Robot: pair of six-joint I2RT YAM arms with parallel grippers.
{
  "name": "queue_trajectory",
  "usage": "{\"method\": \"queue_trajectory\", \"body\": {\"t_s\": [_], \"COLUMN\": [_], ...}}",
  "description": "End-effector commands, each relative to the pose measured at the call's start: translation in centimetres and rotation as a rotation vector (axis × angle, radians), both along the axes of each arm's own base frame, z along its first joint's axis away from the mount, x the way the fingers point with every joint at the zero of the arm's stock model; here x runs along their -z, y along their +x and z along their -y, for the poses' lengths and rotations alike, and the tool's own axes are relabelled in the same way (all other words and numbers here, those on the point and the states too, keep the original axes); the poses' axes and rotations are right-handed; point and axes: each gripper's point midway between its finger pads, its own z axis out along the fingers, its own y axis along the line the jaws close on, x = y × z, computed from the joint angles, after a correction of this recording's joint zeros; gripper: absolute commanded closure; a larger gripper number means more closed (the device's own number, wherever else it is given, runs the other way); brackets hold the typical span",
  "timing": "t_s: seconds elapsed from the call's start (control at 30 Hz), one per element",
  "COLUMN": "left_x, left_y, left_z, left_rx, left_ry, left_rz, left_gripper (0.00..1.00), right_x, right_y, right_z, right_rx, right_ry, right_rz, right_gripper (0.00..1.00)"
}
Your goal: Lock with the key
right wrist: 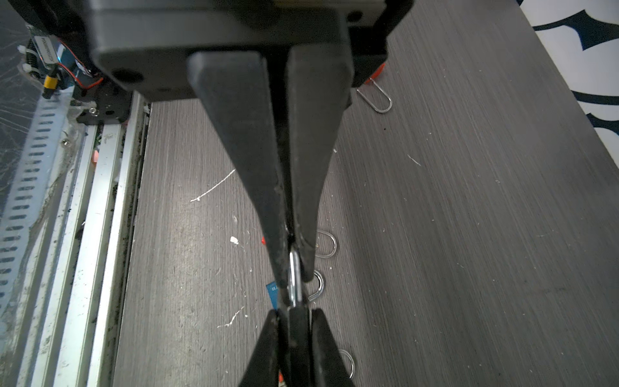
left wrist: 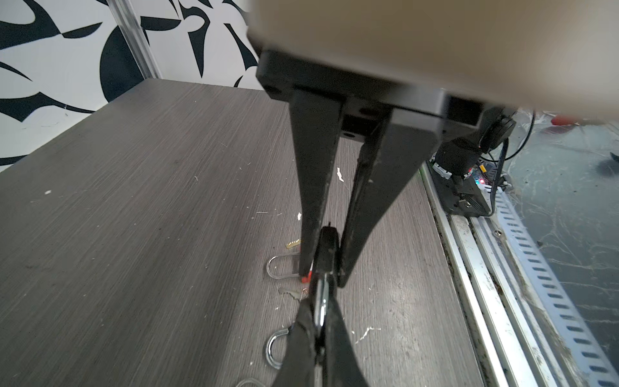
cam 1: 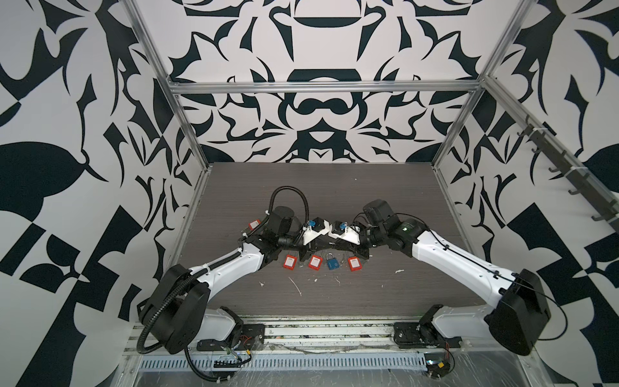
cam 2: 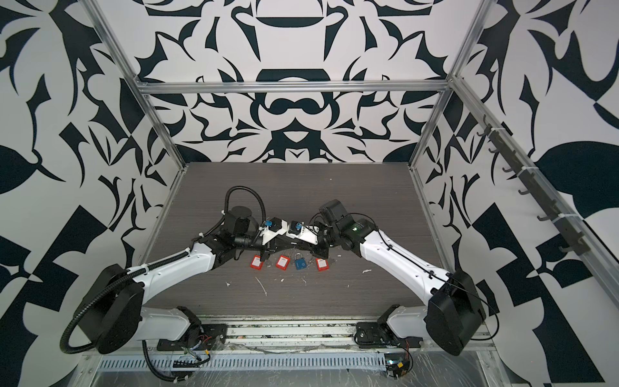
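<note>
Padlock (left wrist: 327, 246), black-bodied, hangs mid-frame between both tools: left gripper (left wrist: 323, 278) clamps its flat body, right gripper (right wrist: 296, 289) pinches its rounded chrome shackle (right wrist: 294, 273); both top views hide this, showing red padlocks (cam 1: 290, 262) lower in frame

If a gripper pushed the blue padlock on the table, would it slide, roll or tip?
Lying flat on its broad face, the blue padlock would probably slide, not roll or tip. Its body and metal shackle look rigid, likely heavy for its size. A red padlock lies close on each side, so a sideways push may knock one.
</note>
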Motion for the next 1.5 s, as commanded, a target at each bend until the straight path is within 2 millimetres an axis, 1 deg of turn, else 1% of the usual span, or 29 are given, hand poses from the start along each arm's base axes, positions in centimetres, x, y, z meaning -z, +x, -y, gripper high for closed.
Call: {"method": "queue_trajectory", "body": {"t_s": [0.0,0.1,0.2,0.23,0.3,0.37,0.43,0.47,0.5,0.57,0.6,0.67,0.77,0.83,0.93,1.03,1.17,1.33,1.47], "left_x": [-2.4,-1.7,-1.0,-0.8,-1.0,-1.3,-2.0,-2.4,-2.8,-3.2,-3.4,-3.3,-3.0,-3.1,-3.4,-3.7,-3.6,-3.5,-3.6], "left_y": [-5.1,-5.6,-6.0,-6.0,-5.9,-5.4,-4.5,-4.1,-3.6,-2.9,-2.8,-2.5,-2.3,-2.1,-1.8,-1.9,-2.1,-2.5,-2.6], "left_z": [2.0,1.6,1.3,1.3,1.2,1.0,0.5,0.1,-0.4,-1.2,-1.5,-1.8,-2.0,-2.0,-1.8,-1.4,-1.1,-0.9,-0.8], "left_rx": [0.246,0.255,0.259,0.259,0.251,0.23,0.205,0.197,0.191,0.174,0.17,0.16,0.166,0.161,0.156,0.162,0.165,0.176,0.178], "left_ry": [-0.12,-0.118,-0.109,-0.106,-0.1,-0.078,-0.045,-0.028,-0.018,0.012,0.025,0.071,0.123,0.128,0.122,0.124,0.132,0.14,0.141], "left_rz": [-0.023,-0.002,0.0,0.001,0.005,0.02,0.031,0.035,0.038,0.04,0.047,0.061,0.063,0.069,0.081,0.086,0.095,0.11,0.119], "left_gripper": [1.0,1.0,1.0,1.0,1.0,1.0,1.0,1.0,1.0,1.0,1.0,1.0,1.0,1.0,1.0,1.0,1.0,1.0,1.0], "right_x": [-14.2,-15.2,-15.4,-15.0,-13.7,-12.4,-10.9,-9.9,-9.0,-7.1,-6.1,-5.2,-5.4,-5.6,-5.4,-5.1,-4.7,-4.0,-3.2], "right_y": [0.4,0.1,0.0,0.2,0.2,0.3,0.4,0.4,0.4,0.7,0.4,-0.4,-1.6,-2.5,-3.6,-4.1,-4.0,-3.1,-2.8], "right_z": [-6.7,-6.7,-6.8,-6.8,-6.7,-6.1,-5.0,-4.1,-3.1,-0.9,0.4,2.3,4.1,4.6,4.6,3.9,3.0,2.4,2.1], "right_rx": [-0.196,-0.214,-0.221,-0.216,-0.219,-0.196,-0.151,-0.122,-0.088,-0.005,0.016,0.053,0.096,0.101,0.094,0.075,0.063,0.08,0.08], "right_ry": [0.461,0.501,0.509,0.496,0.441,0.387,0.316,0.272,0.228,0.123,0.058,-0.011,-0.011,0.0,0.012,0.029,0.052,0.034,0.012], "right_rz": [0.392,0.373,0.375,0.368,0.351,0.328,0.313,0.304,0.299,0.297,0.292,0.275,0.254,0.227,0.142,0.064,0.022,0.0,-0.032], "right_gripper": [1.0,1.0,1.0,1.0,1.0,1.0,0.89,0.79,0.7,0.58,0.55,0.53,0.55,0.57,0.62,0.66,0.69,0.73,0.78]}}
